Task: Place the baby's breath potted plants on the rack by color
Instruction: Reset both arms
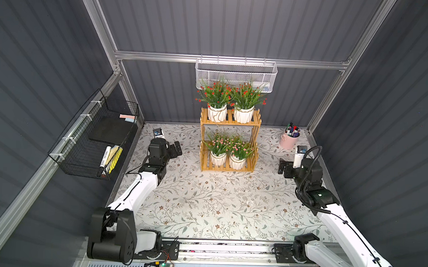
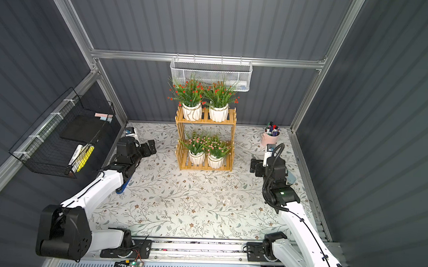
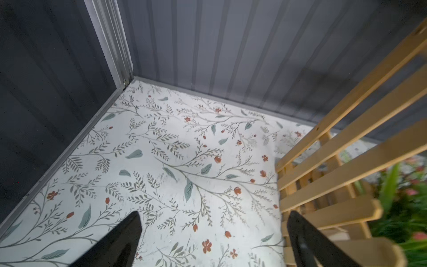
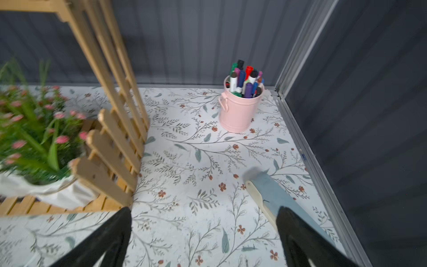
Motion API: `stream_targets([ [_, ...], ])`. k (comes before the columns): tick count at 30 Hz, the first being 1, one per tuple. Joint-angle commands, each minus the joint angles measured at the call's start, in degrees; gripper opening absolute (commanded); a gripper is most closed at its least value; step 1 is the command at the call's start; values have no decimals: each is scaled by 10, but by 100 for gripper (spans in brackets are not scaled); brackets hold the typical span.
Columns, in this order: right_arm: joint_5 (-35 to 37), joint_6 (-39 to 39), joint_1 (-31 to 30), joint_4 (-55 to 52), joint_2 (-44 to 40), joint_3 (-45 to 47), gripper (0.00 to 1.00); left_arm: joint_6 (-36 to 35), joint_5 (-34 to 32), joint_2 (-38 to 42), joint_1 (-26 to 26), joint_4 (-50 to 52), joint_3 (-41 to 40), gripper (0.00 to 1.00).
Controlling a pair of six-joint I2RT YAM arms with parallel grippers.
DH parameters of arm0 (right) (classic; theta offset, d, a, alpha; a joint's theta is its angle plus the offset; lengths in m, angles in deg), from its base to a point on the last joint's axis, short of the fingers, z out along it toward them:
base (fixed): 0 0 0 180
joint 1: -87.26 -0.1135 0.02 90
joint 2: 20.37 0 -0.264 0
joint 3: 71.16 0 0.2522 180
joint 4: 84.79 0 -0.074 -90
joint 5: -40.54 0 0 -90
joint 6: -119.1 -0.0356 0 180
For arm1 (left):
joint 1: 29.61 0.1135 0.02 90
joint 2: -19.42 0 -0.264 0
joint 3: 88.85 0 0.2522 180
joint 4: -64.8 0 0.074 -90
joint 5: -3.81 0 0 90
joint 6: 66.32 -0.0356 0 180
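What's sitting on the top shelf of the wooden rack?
A red-flowered plant and a second red-flowered plant stand side by side on the rack. Their pots hide the slats beneath.

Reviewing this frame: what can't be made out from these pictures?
- White mesh basket: contents, both top views, screened by mesh and the red-flowered plants.
- Blue-and-cream flat object: right wrist view, near end hidden behind the right gripper; identity unclear.
- Pink-flowered plant: left wrist view, blurred, cut by the frame edge.
- Blue item: a top view, mostly under the left arm.
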Motion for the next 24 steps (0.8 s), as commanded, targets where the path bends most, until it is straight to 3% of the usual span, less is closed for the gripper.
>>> stream_targets([
  [1,-49,-5,29,112,-5,49,99,-67,-19,-2,3,-135,-67,99],
  [3,-31,7,40,158,11,78,99,-108,-45,-19,3,-186,-101,100],
  [5,-57,-16,65,169,39,86,99,-139,-23,-44,6,-240,-128,99],
  [9,-61,12,70,278,118,126,99,-126,5,-68,11,-389,-186,99],
  [17,-119,19,103,521,293,182,99,-144,56,-168,35,-491,-173,99],
  [20,-184,11,127,535,345,165,99,-135,72,-213,46,-550,-183,99],
  [24,-192,16,127,547,356,164,99,-122,75,-217,56,-548,-180,100],
])
